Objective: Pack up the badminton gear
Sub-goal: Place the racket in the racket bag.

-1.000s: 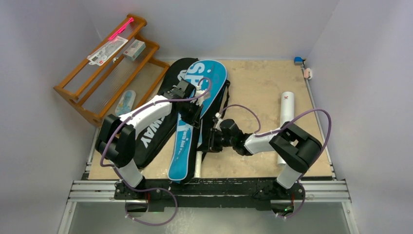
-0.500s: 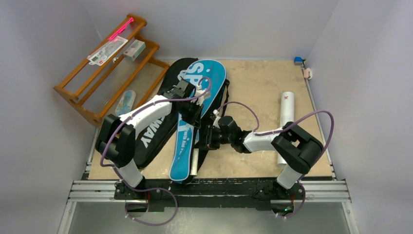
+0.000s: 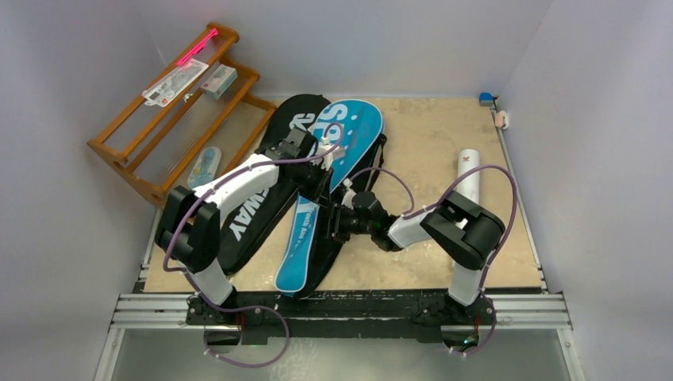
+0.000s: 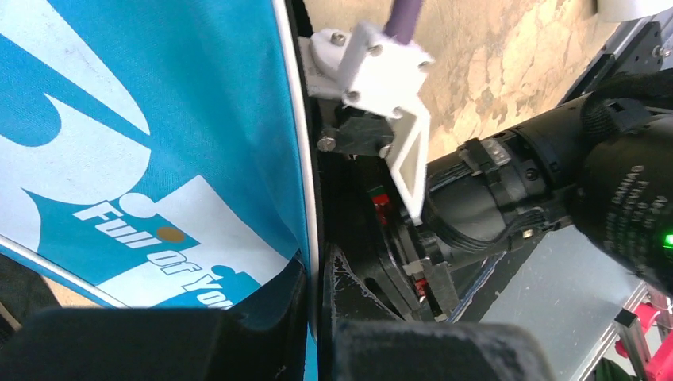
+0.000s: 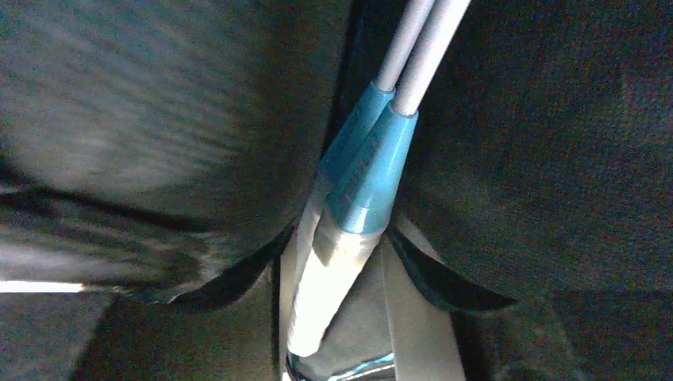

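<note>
Here we stretch our left arm far and rightward, left gripper [image 3: 316,168] pinching the edge of the blue cover [image 3: 353,135]; our right arm folds leftward, right gripper [image 3: 337,223] open or closed we cannot tell. The cover lies centrally, lengthwise near-to-far, head far-right.

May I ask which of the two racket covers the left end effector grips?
The blue cover, pinched at its edge; the black cover lies ungripped beside it.
</note>
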Robot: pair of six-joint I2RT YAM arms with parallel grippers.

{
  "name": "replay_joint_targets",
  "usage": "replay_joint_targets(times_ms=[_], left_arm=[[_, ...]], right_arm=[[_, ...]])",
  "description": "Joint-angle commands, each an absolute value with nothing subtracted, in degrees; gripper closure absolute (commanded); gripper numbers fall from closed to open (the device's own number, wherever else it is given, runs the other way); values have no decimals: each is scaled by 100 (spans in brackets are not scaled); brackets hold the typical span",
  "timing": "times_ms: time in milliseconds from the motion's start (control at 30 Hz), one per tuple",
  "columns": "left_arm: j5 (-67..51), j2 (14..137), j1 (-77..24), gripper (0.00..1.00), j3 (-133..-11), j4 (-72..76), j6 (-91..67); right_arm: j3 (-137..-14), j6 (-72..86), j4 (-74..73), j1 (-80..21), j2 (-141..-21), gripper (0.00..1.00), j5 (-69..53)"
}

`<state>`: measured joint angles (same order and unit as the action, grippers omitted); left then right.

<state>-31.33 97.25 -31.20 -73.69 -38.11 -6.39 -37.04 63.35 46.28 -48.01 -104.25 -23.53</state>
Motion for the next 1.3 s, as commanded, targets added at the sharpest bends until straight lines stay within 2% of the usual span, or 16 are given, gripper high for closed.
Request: replay_joint_targets(times_ms=[0,133,267,400,533,633,767,933,1267], left_arm=[[-2752,9656,-3215,100,-7593,-3902,-676],[-2101,9853,-3213,100,-7648,-4062,-736],[-2037,9948,-3217,100,-7668,-4107,-747],[-2054,9929,-3221,100,-7652,-4096,-726],[-2171,9934,-3267,100,-7623,-4079,-675],[-2302,9957,-3391,100,-7609,-4080,-606],[-2344,9997,-3596,100,-7574,-4087,-514],[-2419,10066,-3793,100,-7552,-4094,-457],[-2408,10202,-3892,100,-7551,-4131,-457]], right_arm=[[-3532,6259,5140,-4769,-10095,52,-2106],[-3351,5888,4233,-4704,-9346,48,-1506],[-3176,5625,3539,-4340,-8744,48,-1345],[-2813,5537,3405,-3310,-8178,49,-1673],[-3103,5035,2368,-2462,-7564,49,-1494],[-3600,4757,1613,-1901,-7434,42,-1351],[-4092,4758,1400,-1219,-7671,33,-1432],[-4939,4738,1178,-843,-8428,23,-1261],[-6826,4323,1396,-492,-10484,25,-1750]])
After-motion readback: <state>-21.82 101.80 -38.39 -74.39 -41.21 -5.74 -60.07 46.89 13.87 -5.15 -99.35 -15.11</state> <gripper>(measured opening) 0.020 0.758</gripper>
